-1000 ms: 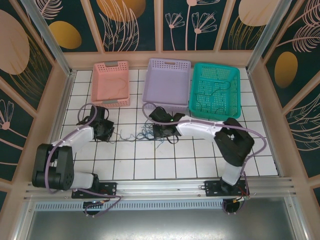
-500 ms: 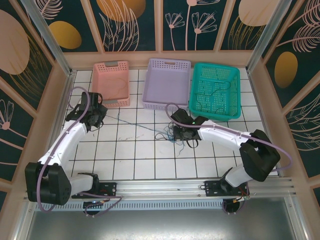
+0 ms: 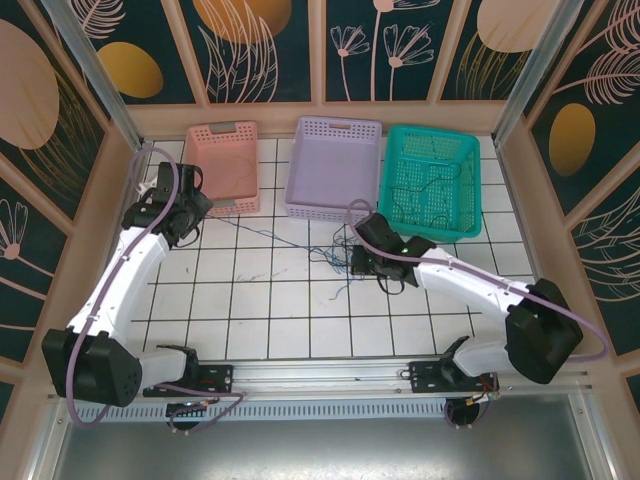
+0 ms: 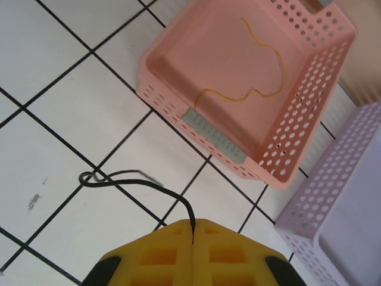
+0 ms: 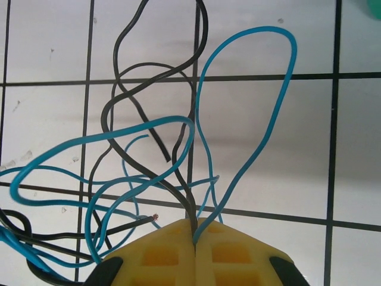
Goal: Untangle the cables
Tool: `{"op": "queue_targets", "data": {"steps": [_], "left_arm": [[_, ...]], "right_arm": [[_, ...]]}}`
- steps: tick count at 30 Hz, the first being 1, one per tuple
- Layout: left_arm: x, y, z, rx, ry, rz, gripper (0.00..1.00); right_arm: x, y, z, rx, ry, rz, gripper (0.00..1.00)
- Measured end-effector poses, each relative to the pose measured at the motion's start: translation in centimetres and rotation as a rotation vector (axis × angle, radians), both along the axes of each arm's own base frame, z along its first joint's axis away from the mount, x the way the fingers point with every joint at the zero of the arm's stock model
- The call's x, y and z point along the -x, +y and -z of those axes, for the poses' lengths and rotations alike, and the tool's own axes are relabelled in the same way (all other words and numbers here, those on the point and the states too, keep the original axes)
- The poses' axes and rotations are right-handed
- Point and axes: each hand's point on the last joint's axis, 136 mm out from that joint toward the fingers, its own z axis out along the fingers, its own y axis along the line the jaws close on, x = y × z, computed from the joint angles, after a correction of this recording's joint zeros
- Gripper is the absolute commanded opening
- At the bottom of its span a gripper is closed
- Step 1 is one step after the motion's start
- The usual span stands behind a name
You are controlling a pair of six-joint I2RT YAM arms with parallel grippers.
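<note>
The cables are a loose tangle of thin black and blue wires on the white tiles in the middle of the table. My right gripper sits at the tangle's right edge. In the right wrist view its yellow fingers are shut on a black and a blue strand, with loops spreading beyond them. One thin strand runs left from the tangle to my left gripper, beside the pink basket. That left gripper is shut on a black cable that curls onto the tile.
Three baskets stand along the back: pink, purple and teal. A yellow wire lies in the pink basket, and dark wires lie in the teal one. Wooden walls close in the sides.
My left gripper has pulled back and left toward the pink basket, drawing one strand out. The right gripper has shifted right with the tangle, which has spread out.
</note>
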Motion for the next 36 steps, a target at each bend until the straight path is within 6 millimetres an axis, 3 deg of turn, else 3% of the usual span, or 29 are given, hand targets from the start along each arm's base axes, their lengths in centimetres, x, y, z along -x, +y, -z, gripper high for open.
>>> {"op": "queue_targets", "data": {"steps": [3, 8, 12, 16, 19, 23, 26, 29, 32, 36], "left_arm": [[-1.2, -2.0, -0.1, 0.066, -0.054, 0.096, 0.0], [-2.6, -6.4, -0.1, 0.181, -0.162, 0.282, 0.0], [-2.1, -12.0, -2.2, 0.275, -0.254, 0.501, 0.0], [-1.0, -14.5, -4.8, 0.333, -0.344, 0.638, 0.0], [-0.1, -15.4, -7.5, 0.354, -0.432, 0.721, 0.0], [1.1, -16.3, -10.4, 0.363, -0.524, 0.82, 0.0], [1.5, -16.9, -11.7, 0.37, -0.558, 0.875, 0.0], [1.6, -17.3, -12.7, 0.375, -0.579, 0.908, 0.0], [1.5, -17.6, -14.0, 0.378, -0.605, 0.93, 0.0], [1.6, -17.8, -15.3, 0.379, -0.634, 0.944, 0.0]], "right_arm": [[0.1, -0.9, 0.7, -0.005, 0.029, 0.02, 0.14], [2.0, -2.9, 4.0, 0.063, 0.156, 0.044, 0.33], [2.8, -3.2, 4.6, 0.074, 0.193, 0.054, 0.38], [2.9, -2.7, 3.9, 0.073, 0.161, 0.028, 0.43], [2.8, -1.4, 1.4, 0.036, 0.082, -0.029, 0.49], [1.8, 1.3, -4.6, -0.101, -0.099, -0.119, 0.63], [0.5, 3.9, -9.1, -0.212, -0.211, -0.193, 0.66], [-1.2, 6.8, -11.1, -0.266, -0.265, -0.253, 0.67], [-2.5, 8.9, -9.5, -0.267, -0.244, -0.285, 0.64], [-2.8, 9.8, -4.4, -0.197, -0.14, -0.291, 0.63]]}}
